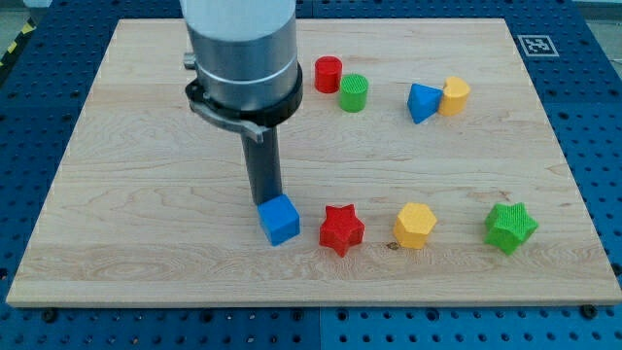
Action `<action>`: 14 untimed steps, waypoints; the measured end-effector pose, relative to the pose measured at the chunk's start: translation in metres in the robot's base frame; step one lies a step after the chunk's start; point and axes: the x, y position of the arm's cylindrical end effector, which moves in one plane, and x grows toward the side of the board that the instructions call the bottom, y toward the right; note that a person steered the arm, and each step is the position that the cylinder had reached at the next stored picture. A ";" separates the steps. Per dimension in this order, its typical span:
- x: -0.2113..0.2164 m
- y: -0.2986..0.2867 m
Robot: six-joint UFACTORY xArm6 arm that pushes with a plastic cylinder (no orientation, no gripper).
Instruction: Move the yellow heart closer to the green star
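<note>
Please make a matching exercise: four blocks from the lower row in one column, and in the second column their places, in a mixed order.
Blocks:
1. blue cube
2. red star
3. yellow hexagon
4. green star

Places:
A. furthest to the view's right
B. directly at my tip
C. between the red star and the green star
D. between the blue cube and the yellow hexagon

Pairs: 1-B, 2-D, 3-C, 4-A

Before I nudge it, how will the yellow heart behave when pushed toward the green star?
The yellow heart looks squat and flat-based, so it should slide, not roll or tip. Its lobed outline may make it rotate under an off-centre push. My tip sits behind the blue cube, away from the green star.
</note>
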 end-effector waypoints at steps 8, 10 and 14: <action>-0.253 0.131; -0.162 0.217; -0.138 0.295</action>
